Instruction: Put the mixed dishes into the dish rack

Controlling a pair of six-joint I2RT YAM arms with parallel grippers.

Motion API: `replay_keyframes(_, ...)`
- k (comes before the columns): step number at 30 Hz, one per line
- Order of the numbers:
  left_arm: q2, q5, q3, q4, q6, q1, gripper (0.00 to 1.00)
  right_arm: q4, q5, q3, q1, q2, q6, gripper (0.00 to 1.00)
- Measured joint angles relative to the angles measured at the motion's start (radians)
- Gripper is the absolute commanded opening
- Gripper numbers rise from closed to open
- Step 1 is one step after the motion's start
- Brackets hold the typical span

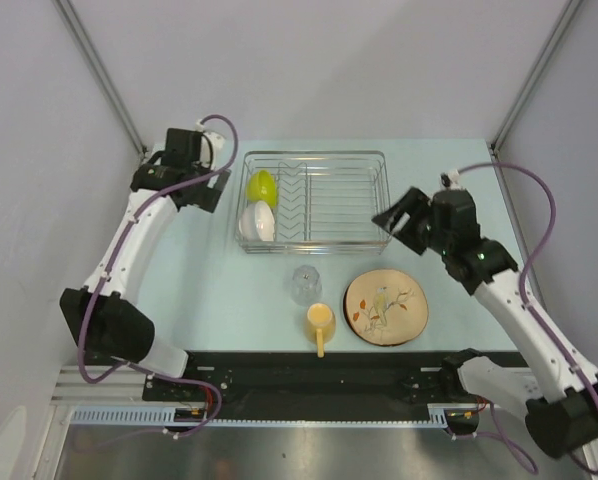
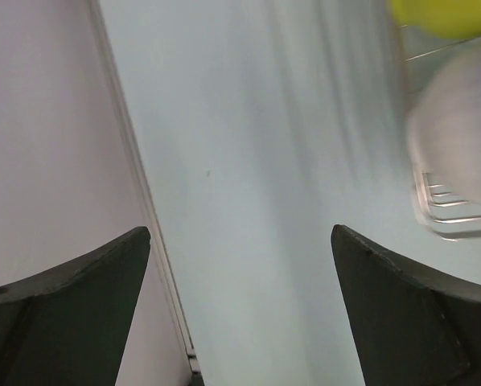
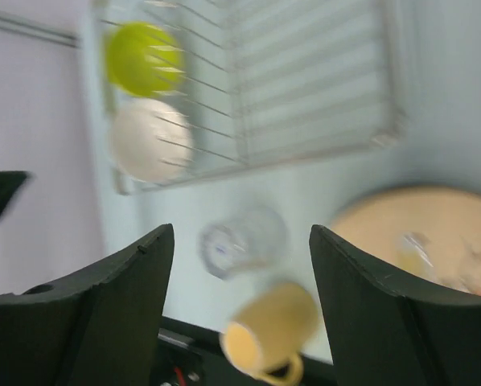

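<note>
The rack (image 1: 339,205) lies long axis left-to-right, with the green bowl (image 1: 261,185) and white bowl (image 1: 257,222) on edge at its left end. The glass (image 1: 305,284), mug (image 1: 320,320) – handle toward the arms – and plate (image 1: 385,306) sit on the table (image 1: 209,290). The left gripper (image 2: 240,233) and right gripper (image 3: 240,229) gape, empty.

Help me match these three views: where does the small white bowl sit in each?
Top external: small white bowl in the dish rack's near left corner.
Left wrist: blurred, at the right edge.
Right wrist: upper left.
Shared landmark: the lime-green bowl beside it.
</note>
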Motion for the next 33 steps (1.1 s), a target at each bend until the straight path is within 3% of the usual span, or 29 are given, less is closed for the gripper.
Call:
replay_keyframes(8, 0.029, -0.009, 0.160, -0.091, 0.016, -0.357, 1.00, -0.492, 0.188, -0.286, -0.060, -0.269, 0.103, 0.76)
replay_keyframes(13, 0.106, -0.030, 0.227, -0.104, 0.036, -0.535, 1.00, -0.631, 0.245, -0.373, -0.060, -0.320, 0.192, 0.80)
replay_keyframes(23, 0.277, -0.008, 0.236, -0.119, 0.049, -0.752, 1.00, -0.683, 0.313, -0.404, -0.023, -0.327, 0.295, 0.87)
replay_keyframes(29, 0.286, 0.017, 0.211, -0.093, 0.053, -0.784, 1.00, -0.558, 0.288, -0.577, -0.013, -0.351, 0.351, 0.83)
replay_keyframes(33, 0.287, 0.025, 0.164, -0.072, 0.056, -0.806, 1.00, -0.499, 0.270, -0.620, -0.028, -0.344, 0.367, 0.70)
